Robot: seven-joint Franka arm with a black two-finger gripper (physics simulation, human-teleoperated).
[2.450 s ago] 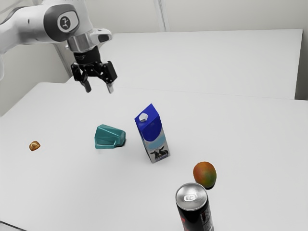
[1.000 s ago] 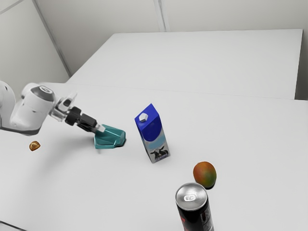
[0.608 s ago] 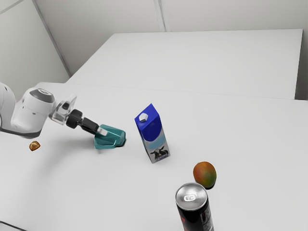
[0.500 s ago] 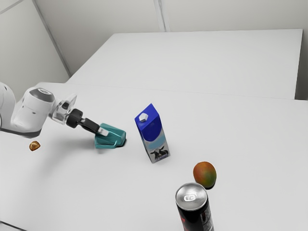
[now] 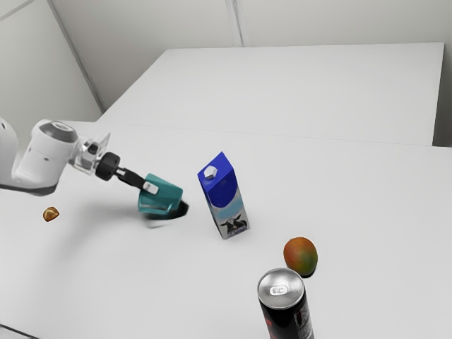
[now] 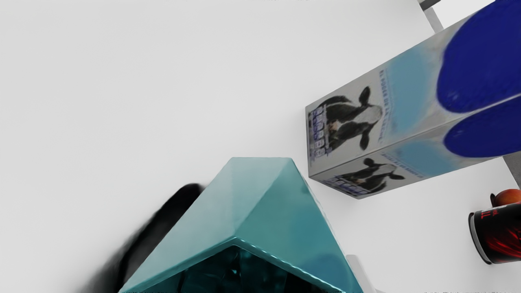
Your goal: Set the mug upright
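A faceted teal mug (image 5: 161, 195) tilts above the table (image 5: 339, 191).

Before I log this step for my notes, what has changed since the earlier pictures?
The jaws came down to the mug and closed on it; it has risen slightly off the table, still not upright. The milk carton, mango, drink can and small golden lump stayed put.

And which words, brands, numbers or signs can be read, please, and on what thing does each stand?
Carton: letters by its base, too distorted to read.
Carton: thin line beside the cow picture, too small.
Can: red letters, too unclear to read.
Nothing can be quoted surely.
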